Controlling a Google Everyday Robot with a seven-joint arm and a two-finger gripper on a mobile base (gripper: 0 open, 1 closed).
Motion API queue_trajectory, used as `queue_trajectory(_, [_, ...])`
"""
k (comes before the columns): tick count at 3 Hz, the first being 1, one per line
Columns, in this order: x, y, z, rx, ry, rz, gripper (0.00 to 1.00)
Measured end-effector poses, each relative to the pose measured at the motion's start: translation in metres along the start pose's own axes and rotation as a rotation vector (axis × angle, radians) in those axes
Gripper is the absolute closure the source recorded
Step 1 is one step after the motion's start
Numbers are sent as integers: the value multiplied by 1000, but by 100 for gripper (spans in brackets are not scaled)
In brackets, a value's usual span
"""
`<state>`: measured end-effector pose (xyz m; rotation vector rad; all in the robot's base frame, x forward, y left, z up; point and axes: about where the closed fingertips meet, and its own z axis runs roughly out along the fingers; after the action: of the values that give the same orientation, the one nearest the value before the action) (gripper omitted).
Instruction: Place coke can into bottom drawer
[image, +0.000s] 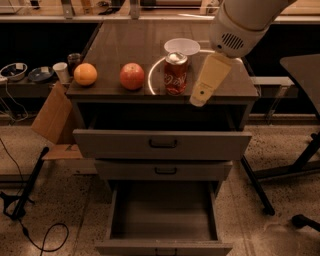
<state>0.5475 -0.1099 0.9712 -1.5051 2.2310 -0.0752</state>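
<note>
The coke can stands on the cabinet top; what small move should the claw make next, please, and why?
Probably ease the claw sideways onto the coke can: it hangs beside the upright can, not yet gripping it, and the bottom drawer stands open.

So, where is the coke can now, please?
In the camera view, the coke can stands on the cabinet top between the apple and the gripper, in front of the white bowl.
</note>
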Motion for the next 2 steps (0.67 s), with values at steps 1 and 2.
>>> queue_trajectory(1, [-1,-1,3,5,-3,14,0])
queue_trajectory(2, [-11,-12,18,22,-3,62,0])
